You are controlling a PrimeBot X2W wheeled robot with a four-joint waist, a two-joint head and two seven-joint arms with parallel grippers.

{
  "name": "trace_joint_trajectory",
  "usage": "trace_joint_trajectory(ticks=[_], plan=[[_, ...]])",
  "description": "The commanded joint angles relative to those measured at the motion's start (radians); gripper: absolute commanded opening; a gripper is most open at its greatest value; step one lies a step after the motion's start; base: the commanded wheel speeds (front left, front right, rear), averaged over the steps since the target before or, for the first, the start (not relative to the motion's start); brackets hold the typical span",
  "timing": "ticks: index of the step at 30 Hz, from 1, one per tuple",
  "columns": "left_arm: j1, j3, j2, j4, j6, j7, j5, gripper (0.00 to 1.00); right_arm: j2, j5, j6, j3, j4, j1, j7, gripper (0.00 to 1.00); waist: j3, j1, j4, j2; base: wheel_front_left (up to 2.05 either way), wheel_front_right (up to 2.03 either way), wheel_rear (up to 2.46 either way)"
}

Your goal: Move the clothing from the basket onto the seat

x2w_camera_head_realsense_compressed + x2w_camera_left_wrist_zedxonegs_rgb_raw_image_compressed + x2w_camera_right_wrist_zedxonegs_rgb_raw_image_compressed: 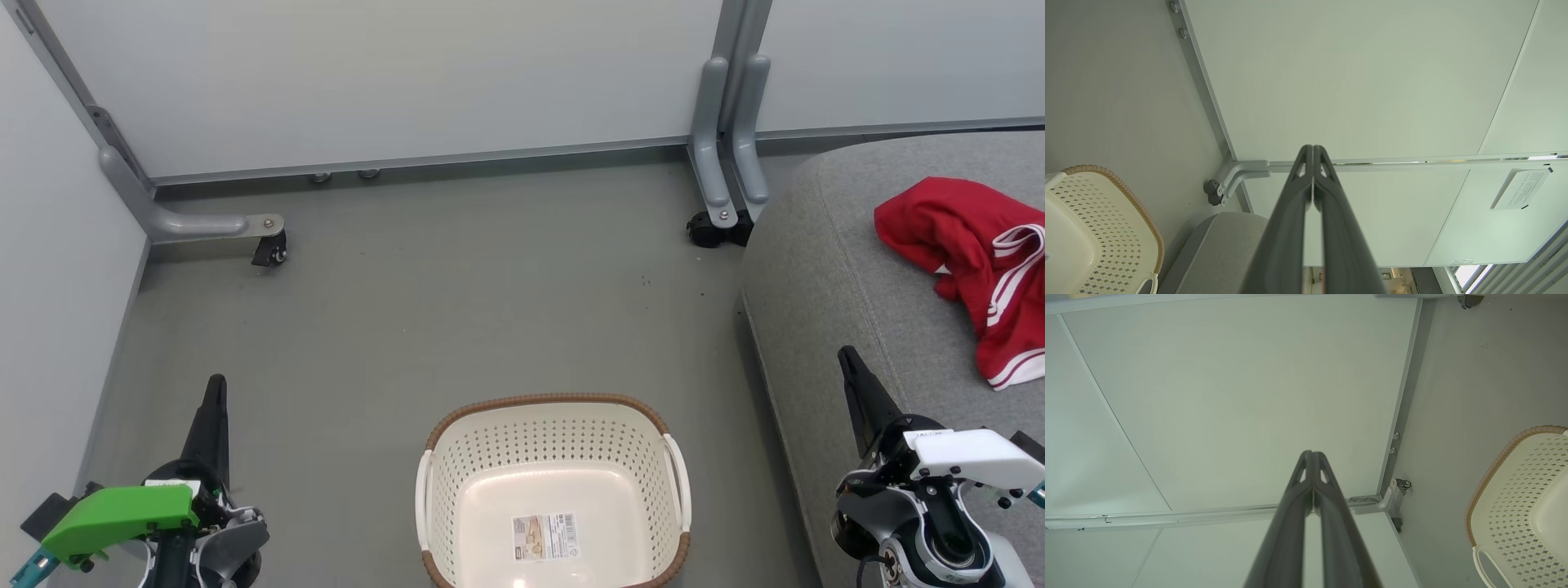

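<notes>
Nearest, lower left: left end effector. Stands closed, fingers pressed together along their length. Holds nothing. Lower right: right end effector. Same condition, closed and empty, seen against the front part of the seat.

Between the two, on the floor: basket. Sits upright. Contains no fabric in the visible part, only a paper label flat on the bottom.

Just right of the basket: seat. Carries the clothing well back from the front edge, toward the right border of the head view. Lies as one crumpled red heap with white stripes along a hem. Cannot tell how many garments make it up.

Handling, as a judgement: light, limp, no stiffness. Likely to drape and trail when lifted. Not fragile, and unlikely to slip from a firm pinch. Best taken at a raised fold or bunched ridge on top of the heap, not at an edge lying flat on the cushion. Striped hem at the near end also offers a thicker bite.

Task judged not done, on the visible evidence.

Farthest: pale partition panels on grey wheeled feet.
</notes>
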Motion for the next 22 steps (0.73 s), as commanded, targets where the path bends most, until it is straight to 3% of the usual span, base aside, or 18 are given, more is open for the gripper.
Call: trace_joint_trajectory(ticks=[1,22], plan=[[-0.011,0.002,0.000,-0.002,-0.004,0.004,-0.003,0.00,-0.001,-0.006,0.000,-0.002,0.002,-0.007,0.001,0.00,0.000,0.0000,0.000,0.0000,0.00,0.00,0.00],[-0.011,0.002,0.000,-0.002,-0.004,0.003,-0.003,0.00,0.001,-0.010,0.000,-0.006,0.002,-0.007,0.006,0.00,0.000,0.0000,0.000,0.0000,0.00,0.00,0.00]])
